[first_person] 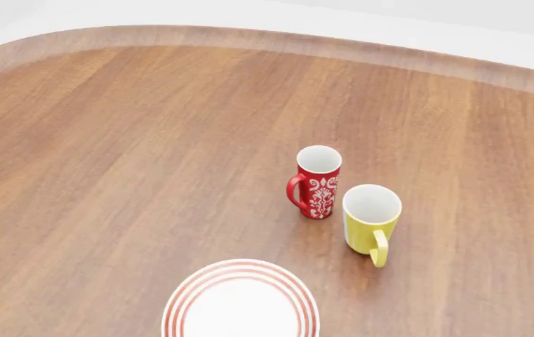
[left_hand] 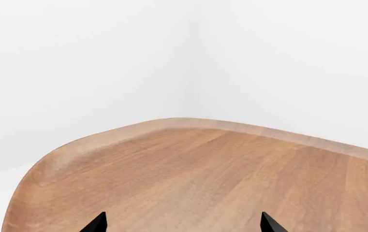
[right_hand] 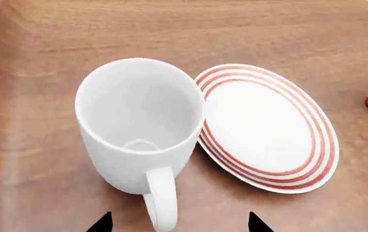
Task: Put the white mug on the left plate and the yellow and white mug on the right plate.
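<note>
Upright, the white mug (right_hand: 139, 128) points its handle between the right gripper's (right_hand: 178, 223) wide-spread tips.

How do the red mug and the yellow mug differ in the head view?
The red mug is slimmer, with a white floral pattern; the yellow and white mug is wider and plain yellow outside. The red mug's handle points left, the yellow one's toward the camera. Both stand upright, white inside, on the table.

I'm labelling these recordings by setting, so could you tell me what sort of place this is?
Probably a simulated dining tabletop: a rounded wooden table, a red-ringed plate and mugs, against bare white walls.
</note>
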